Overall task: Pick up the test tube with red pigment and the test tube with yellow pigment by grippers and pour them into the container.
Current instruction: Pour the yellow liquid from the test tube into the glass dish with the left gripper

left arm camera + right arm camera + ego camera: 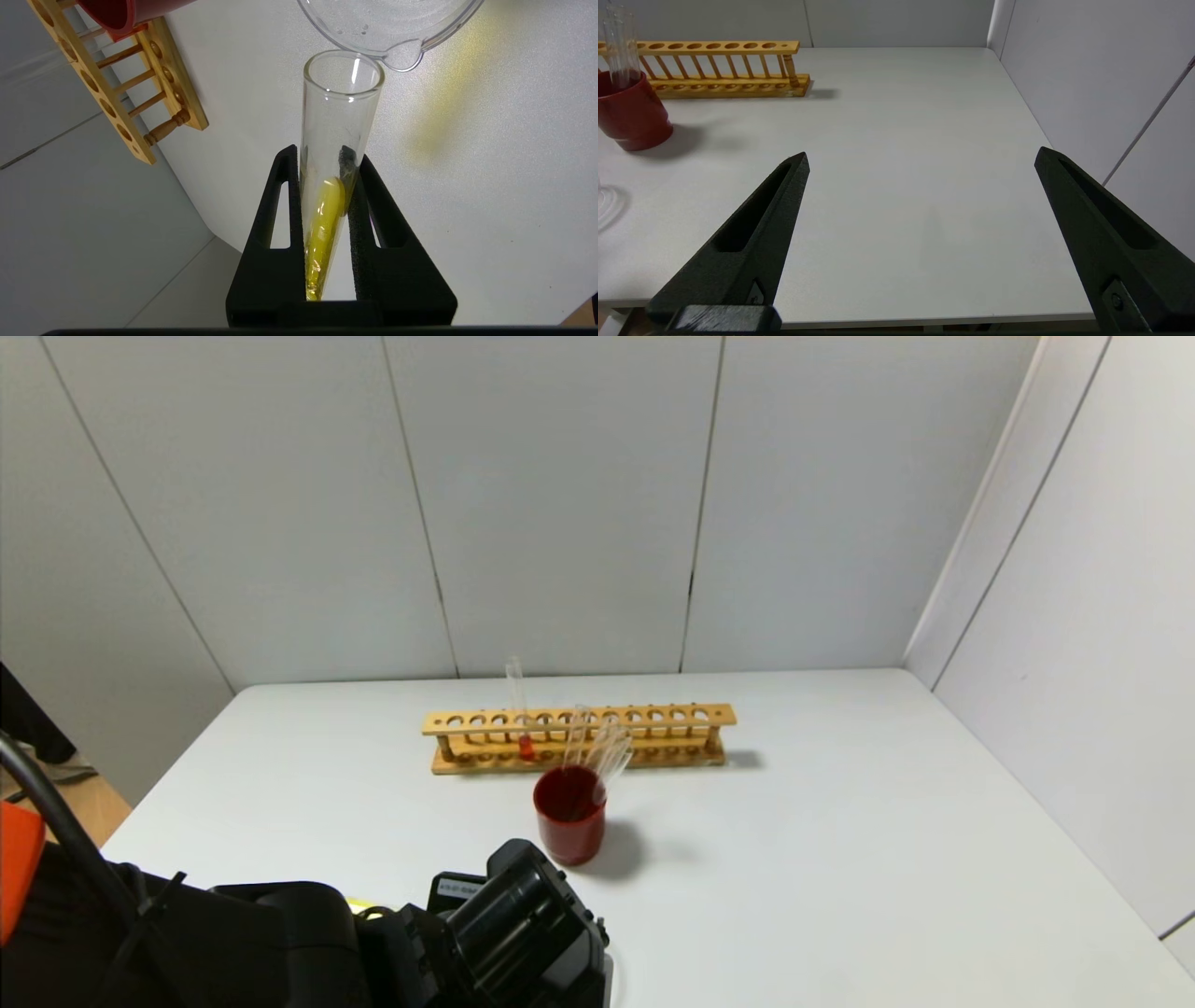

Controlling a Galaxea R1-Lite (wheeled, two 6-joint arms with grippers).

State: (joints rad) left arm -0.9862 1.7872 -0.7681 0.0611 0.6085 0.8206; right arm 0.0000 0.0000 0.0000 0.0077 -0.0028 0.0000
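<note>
My left gripper [322, 154] is shut on the test tube with yellow pigment [327, 219]. The tube is tipped over, and the yellow liquid lies along its lower wall, well short of the mouth. The tube's open mouth is close to the pouring lip of the clear glass container [387, 32]. In the head view only the left arm's black wrist [523, 924] shows, at the table's near edge, and the container is hidden. The test tube with red pigment [526, 745] stands upright in the wooden rack [579, 719]. My right gripper [923, 154] is open and empty over the table's front right.
A dark-red cup [569, 817] with several clear tubes stands just in front of the rack. The rack also shows in the left wrist view [117, 84] and the right wrist view [724, 70]. White walls close the table at the back and right.
</note>
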